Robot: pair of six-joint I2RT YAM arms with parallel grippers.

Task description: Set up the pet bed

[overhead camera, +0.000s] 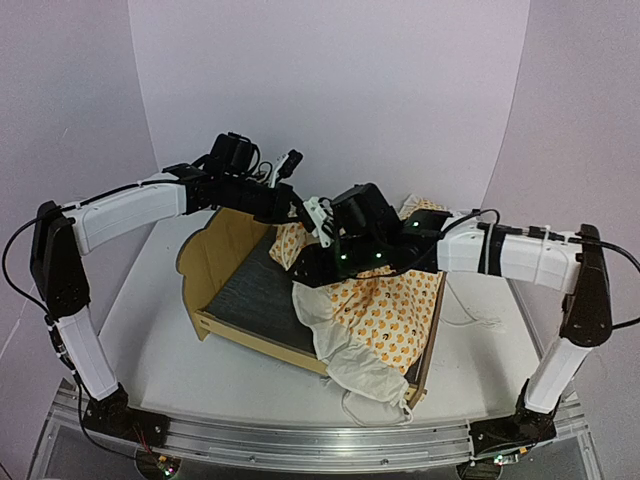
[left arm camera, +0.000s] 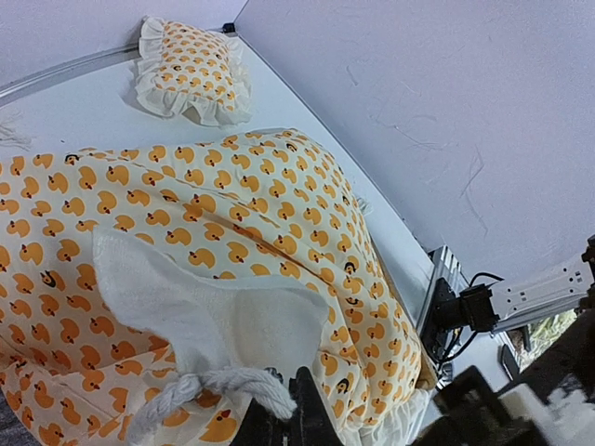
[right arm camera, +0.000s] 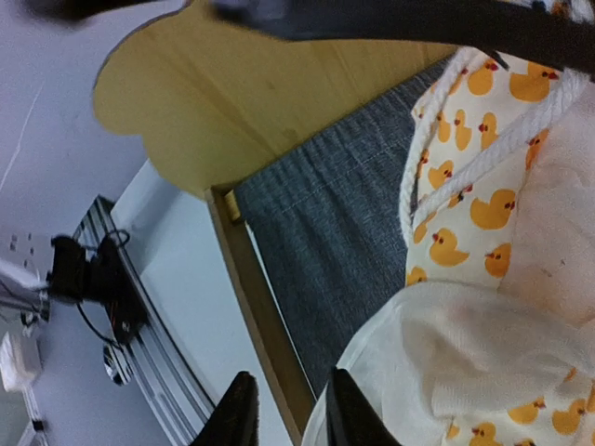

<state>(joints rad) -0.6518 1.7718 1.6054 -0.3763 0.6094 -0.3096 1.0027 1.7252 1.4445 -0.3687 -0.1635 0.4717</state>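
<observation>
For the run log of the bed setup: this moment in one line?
left gripper: shut on bedding edge | right gripper: open, at bedding's white edge | bedding: covers part of bed | pillow: apart from bedding

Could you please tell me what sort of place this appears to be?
Probably a lab test booth: plain white backdrop walls, a white table, and an aluminium rail carrying both arm bases.
</observation>
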